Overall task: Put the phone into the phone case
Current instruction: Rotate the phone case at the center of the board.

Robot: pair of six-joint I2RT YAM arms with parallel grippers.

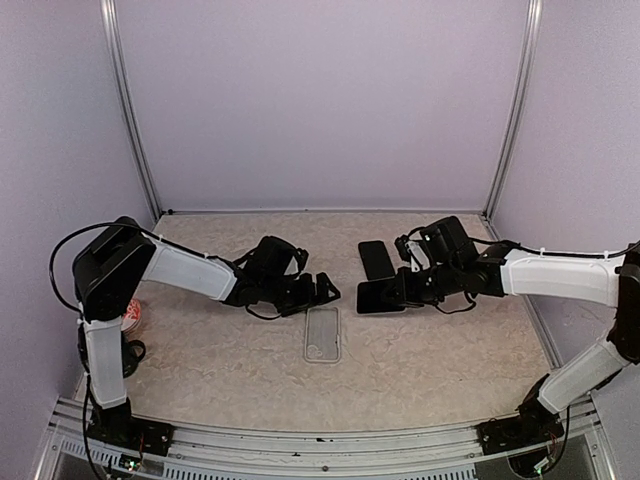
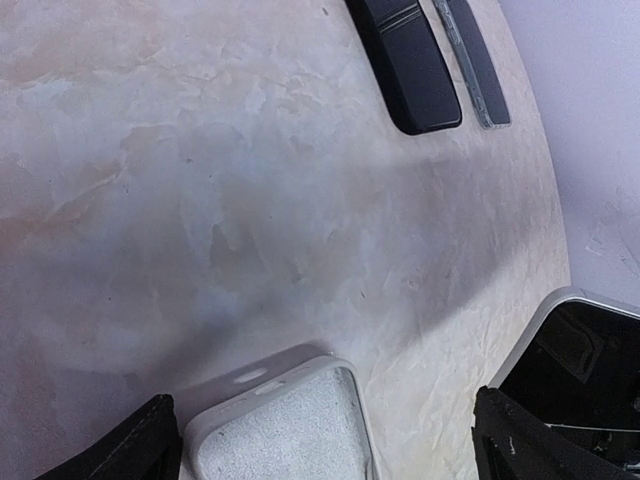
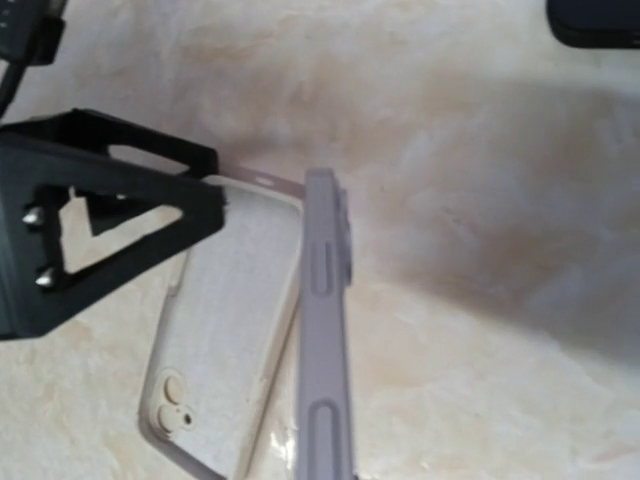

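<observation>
The clear phone case (image 1: pixel 322 335) lies flat on the table in the middle, open side up; it also shows in the left wrist view (image 2: pixel 280 430) and the right wrist view (image 3: pixel 215 320). My left gripper (image 1: pixel 328 290) is open just above the case's far end, its fingers (image 2: pixel 140 445) spread on either side of it. My right gripper (image 1: pixel 400 290) is shut on the phone (image 1: pixel 380 297), a lavender-edged phone with a dark screen, held above the table just right of the case. The phone shows edge-on in the right wrist view (image 3: pixel 325 330), and its corner shows in the left wrist view (image 2: pixel 585 360).
A dark phone-shaped slab (image 1: pixel 376 259) lies flat behind the held phone, with a thin clear-edged piece (image 2: pixel 477 62) beside it. A small red and white object (image 1: pixel 133 315) sits by the left arm's base. Walls close in the back and sides.
</observation>
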